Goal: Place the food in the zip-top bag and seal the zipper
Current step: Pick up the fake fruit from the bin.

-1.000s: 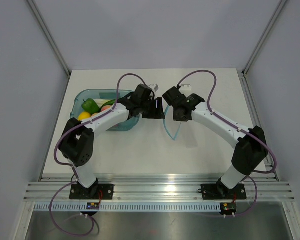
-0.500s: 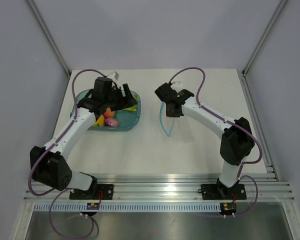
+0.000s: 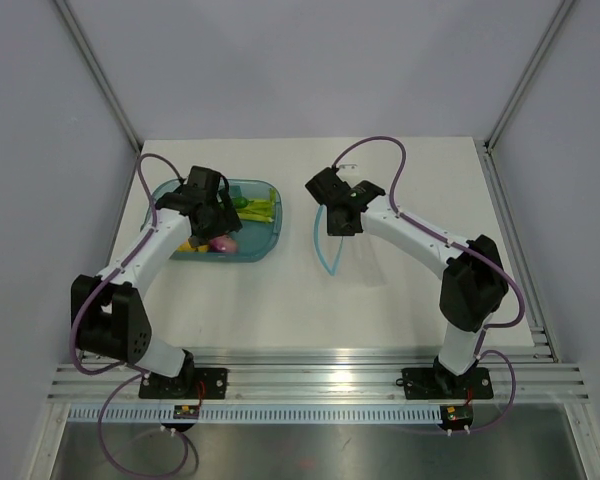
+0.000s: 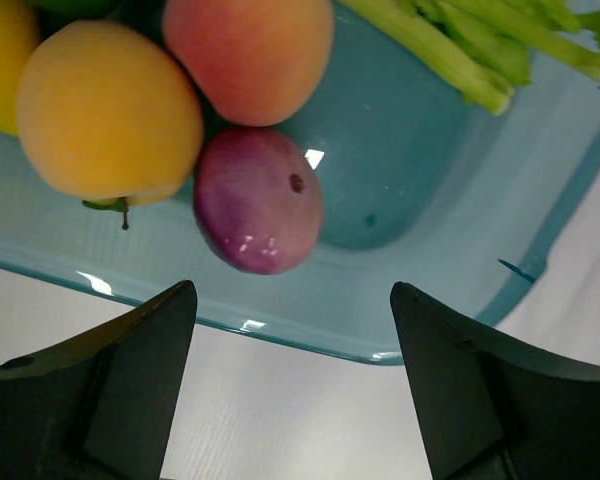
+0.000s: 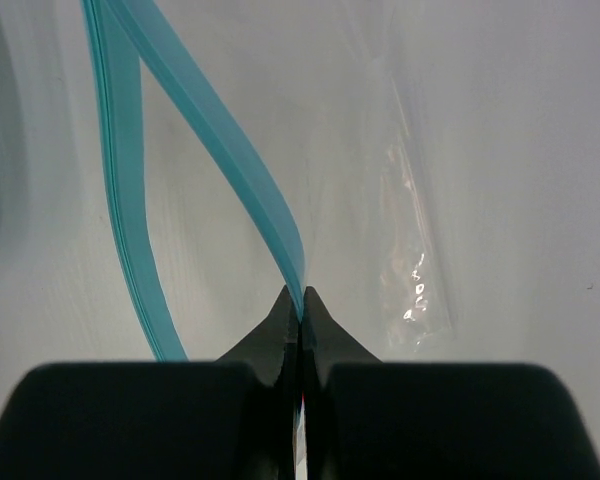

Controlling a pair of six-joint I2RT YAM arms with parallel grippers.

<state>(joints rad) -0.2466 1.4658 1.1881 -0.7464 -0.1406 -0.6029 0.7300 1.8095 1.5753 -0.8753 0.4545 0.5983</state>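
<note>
Top external view gives me the white table (image 3: 280,300) first, with both arms reaching out over it. On its left half sits the teal translucent tray (image 3: 263,243), holding all the food I can see.

To the right of the tray and apart from it is the zip-top bag (image 5: 410,200). It is clear, crinkled film and hard to make out from above. On the right wrist camera I see it hanging away from the fingers toward the table. Its zipper (image 5: 230,150), the light-blue strip, shows from above as a narrow loop (image 3: 321,252) below the right gripper (image 3: 333,226). The strip's two sides stand apart, so the mouth is unsealed. The right gripper's (image 5: 300,300) fingers are pressed together, pinching one side of that strip.

In the tray, the long green stalks (image 4: 480,50) lie along the far right side. An orange fruit (image 4: 105,110) and a peach-coloured one (image 4: 248,55) sit side by side, with a yellow piece (image 4: 0,50) at the left edge of my left wrist view. The smallest, a pink-purple rounded piece (image 4: 258,200), rests against both of them, nearest the tray's rim.

The left gripper (image 4: 290,300) hangs just above that rim with its fingers spread wide and nothing between them. The purple piece lies in line with the gap.
</note>
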